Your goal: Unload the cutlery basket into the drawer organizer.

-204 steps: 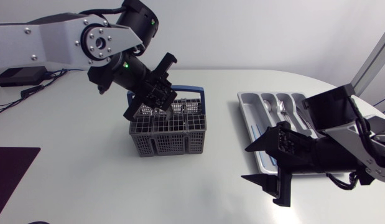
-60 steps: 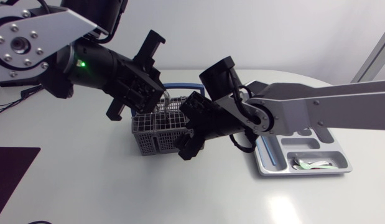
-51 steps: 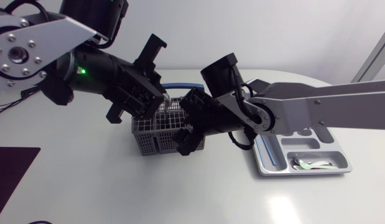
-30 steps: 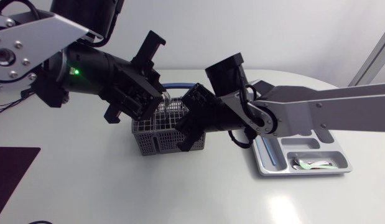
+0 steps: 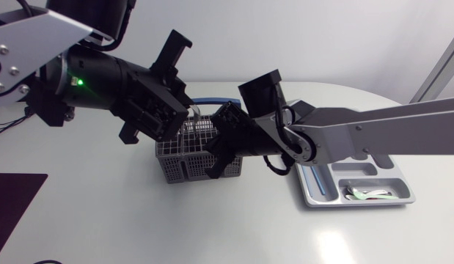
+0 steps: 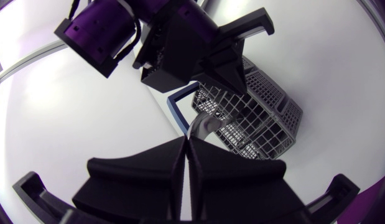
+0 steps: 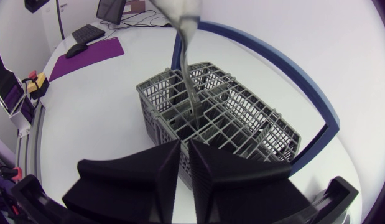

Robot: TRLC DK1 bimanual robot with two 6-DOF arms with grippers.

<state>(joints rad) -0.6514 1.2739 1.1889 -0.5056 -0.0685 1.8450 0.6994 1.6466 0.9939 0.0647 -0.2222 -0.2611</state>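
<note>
Over the cutlery basket (image 5: pixel 184 158), at the table's (image 5: pixel 102 220) middle, both arms meet. The left gripper (image 6: pixel 187 142) hangs just above the basket's rim on the left arm's side. Its fingers are pressed together with only a thin slit between them, pinching the upper end of a silver utensil (image 7: pixel 187 68). The utensil runs nearly upright, slightly tilted, from that grip down into one of the basket's near compartments, where its lower end is lost in the grid, so I cannot tell what kind of piece it is. The right gripper (image 7: pixel 185 144) sits close against the basket's other side, low by the rim, pointing at the utensil's shaft. Its fingers are drawn almost together with nothing between them. The basket's blue handle (image 7: pixel 292 68) arches over its far side. Well apart from the basket, on the right arm's side, lies the drawer organizer (image 5: pixel 359 204), partly under the right arm. One compartment at its end farthest from the basket holds a few pieces of cutlery (image 5: pixel 370 193).
</note>
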